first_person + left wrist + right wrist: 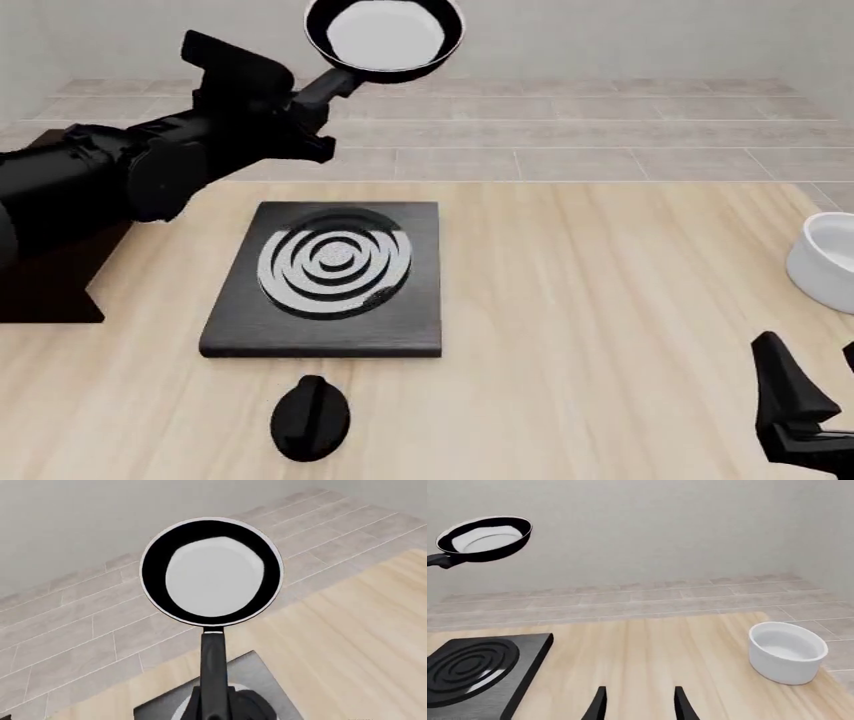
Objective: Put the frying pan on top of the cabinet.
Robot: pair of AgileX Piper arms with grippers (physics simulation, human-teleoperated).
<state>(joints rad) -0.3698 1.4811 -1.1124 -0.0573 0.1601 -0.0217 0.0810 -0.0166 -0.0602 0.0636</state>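
Observation:
The frying pan [384, 35] is glossy black with a pale inside and is held high in the air, above the back of the table. My left gripper [315, 104] is shut on its short handle [213, 660]. In the left wrist view the pan [212, 572] fills the middle, and the gripper [215, 707] clamps the handle's end. The dark cabinet [47, 290] stands at the table's left edge, partly hidden by my left arm. My right gripper [814, 392] is open and empty, low at the front right. In the right wrist view its fingers [599, 705] frame bare table.
A flat black slab with white rings [327, 275] lies left of the table's centre, below the held pan; it also shows in the right wrist view [474, 672]. A black knob-like object [310, 418] lies in front of it. A white bowl [827, 262] stands at the right edge.

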